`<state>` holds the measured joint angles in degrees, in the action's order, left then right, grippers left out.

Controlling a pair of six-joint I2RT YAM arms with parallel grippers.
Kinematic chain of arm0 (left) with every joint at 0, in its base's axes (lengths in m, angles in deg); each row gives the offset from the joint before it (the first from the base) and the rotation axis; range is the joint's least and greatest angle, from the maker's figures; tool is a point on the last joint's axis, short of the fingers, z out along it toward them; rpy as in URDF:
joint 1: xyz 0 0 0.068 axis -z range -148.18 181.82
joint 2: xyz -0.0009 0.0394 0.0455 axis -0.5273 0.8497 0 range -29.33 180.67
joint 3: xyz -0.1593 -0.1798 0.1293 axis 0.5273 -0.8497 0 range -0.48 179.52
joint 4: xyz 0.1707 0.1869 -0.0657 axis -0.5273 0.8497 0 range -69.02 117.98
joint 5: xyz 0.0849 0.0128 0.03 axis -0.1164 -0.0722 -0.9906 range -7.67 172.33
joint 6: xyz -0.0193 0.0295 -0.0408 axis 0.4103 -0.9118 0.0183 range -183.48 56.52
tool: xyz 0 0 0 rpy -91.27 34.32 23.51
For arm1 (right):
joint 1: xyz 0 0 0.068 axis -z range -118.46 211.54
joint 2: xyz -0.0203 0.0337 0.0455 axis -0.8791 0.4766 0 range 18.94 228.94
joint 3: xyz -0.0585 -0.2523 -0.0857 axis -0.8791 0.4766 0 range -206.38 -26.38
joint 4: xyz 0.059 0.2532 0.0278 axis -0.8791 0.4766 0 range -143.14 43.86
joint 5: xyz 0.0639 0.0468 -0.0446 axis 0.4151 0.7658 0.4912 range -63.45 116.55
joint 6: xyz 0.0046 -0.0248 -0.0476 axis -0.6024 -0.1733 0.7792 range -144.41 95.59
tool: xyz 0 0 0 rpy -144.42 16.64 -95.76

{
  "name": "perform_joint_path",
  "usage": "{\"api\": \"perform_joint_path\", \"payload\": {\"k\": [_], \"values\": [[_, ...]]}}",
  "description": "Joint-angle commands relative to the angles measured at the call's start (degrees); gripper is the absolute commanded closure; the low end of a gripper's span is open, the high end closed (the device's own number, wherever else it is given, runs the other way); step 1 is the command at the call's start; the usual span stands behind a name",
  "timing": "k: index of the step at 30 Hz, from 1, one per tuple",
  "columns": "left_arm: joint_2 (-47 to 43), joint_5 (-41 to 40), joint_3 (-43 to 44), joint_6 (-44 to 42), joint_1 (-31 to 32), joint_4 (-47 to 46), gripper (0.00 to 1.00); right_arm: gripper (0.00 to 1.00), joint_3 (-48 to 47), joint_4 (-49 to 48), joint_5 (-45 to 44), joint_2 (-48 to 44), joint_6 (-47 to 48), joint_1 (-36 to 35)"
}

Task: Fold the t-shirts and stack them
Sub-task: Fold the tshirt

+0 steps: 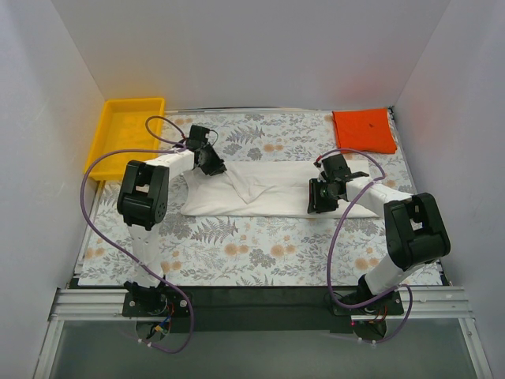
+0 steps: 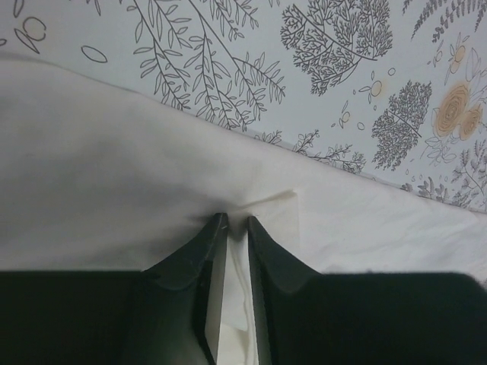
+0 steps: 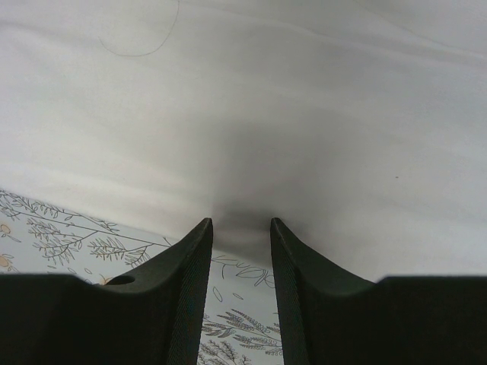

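The floral surface (image 1: 260, 253) fills the middle of the frame. Across its centre lies the white t-shirt (image 1: 268, 193), folded into a long band, probably so each arm can work one end. The yellow tray (image 1: 132, 101) sits upper left. The orange-red t-shirt (image 1: 364, 130), already a small square, waits upper right as the likely base of the stack.

The overhead view only places the left pincer (image 1: 213, 164) and right pincer (image 1: 321, 197) at opposite ends of the band. The wrist views add that the left is nearly pressed together, pinching a cloth pleat, while the right stands partly spread at the hem, with nothing clearly caught.
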<state>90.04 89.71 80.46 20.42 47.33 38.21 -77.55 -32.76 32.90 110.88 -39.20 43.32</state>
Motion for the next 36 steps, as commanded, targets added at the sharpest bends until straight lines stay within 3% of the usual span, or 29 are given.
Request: {"api": "perform_joint_path", "payload": {"k": [1,5,8,24,36], "values": [[-1.24,-0.96,1.93,-1.45,0.84,1.22,0.84,0.63,-0.76,0.89,-0.46,0.08,-0.07,0.20],[-2.12,-1.31,2.11,-1.98,1.02,1.22,0.98,0.63,-0.76,0.71,-0.20,-0.01,-0.07,0.20],[-4.13,-1.66,1.76,-1.46,1.10,1.22,1.00,0.63,-0.85,0.71,-0.20,-0.18,0.11,0.20],[-17.76,-6.41,-5.71,4.52,1.72,4.91,1.00,0.63,-0.68,0.45,-0.29,-0.62,0.20,0.20],[-11.98,-5.55,-7.03,2.24,1.63,1.05,0.94,0.63,-0.50,0.18,0.15,-0.36,0.63,0.29]]}}
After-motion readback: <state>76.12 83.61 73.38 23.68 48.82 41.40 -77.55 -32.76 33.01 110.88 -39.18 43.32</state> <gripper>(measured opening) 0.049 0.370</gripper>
